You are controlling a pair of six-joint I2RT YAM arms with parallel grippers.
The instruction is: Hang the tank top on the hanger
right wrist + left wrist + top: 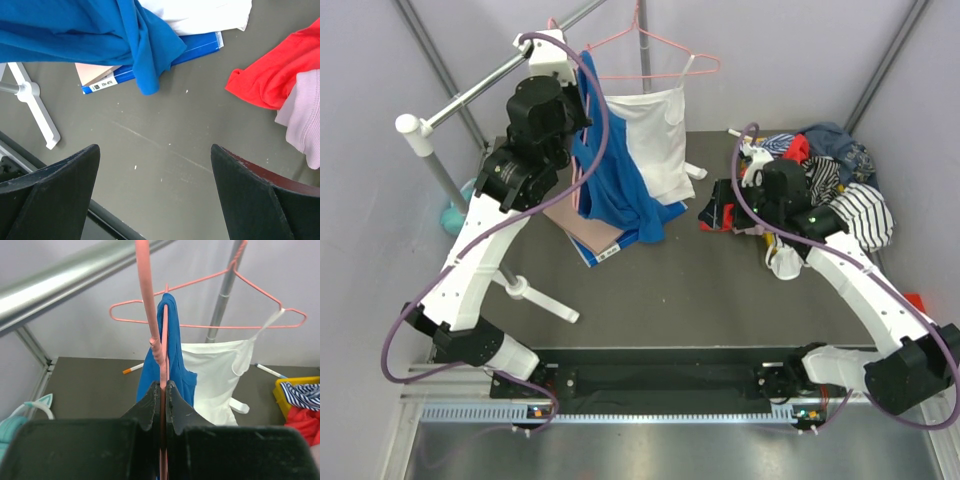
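Item: tank top (615,185), royal blue, hanging in loose folds from the hanger (148,300), well above the counter (650,290).
Holder: left end effector (162,395), clenched on the hanger's pink wire, raised close beside the rail (470,95).
Idle unit: right end effector (155,150), released, jaws wide, nothing between them, low over bare counter.
Progress: we judge the main step largely done, since the top's weight is carried by the wire and not by the counter.
Outstanding: we cannot tell whether both shoulder openings sit over the hanger, or whether its hook rests on the rail. Evening out the fabric may remain.
Left wrist view only: the shut grip on the wire, with blue fabric draped over it just beyond the fingers.
Right wrist and top views: the top's lower hem hanging above a blue-edged flat pack (195,47), and a red garment (270,75) lying apart.
Top view only: both arms at once. Left wrist and top views: the white camisole (655,140) on a second pink hanger (665,55) just beside the blue top.
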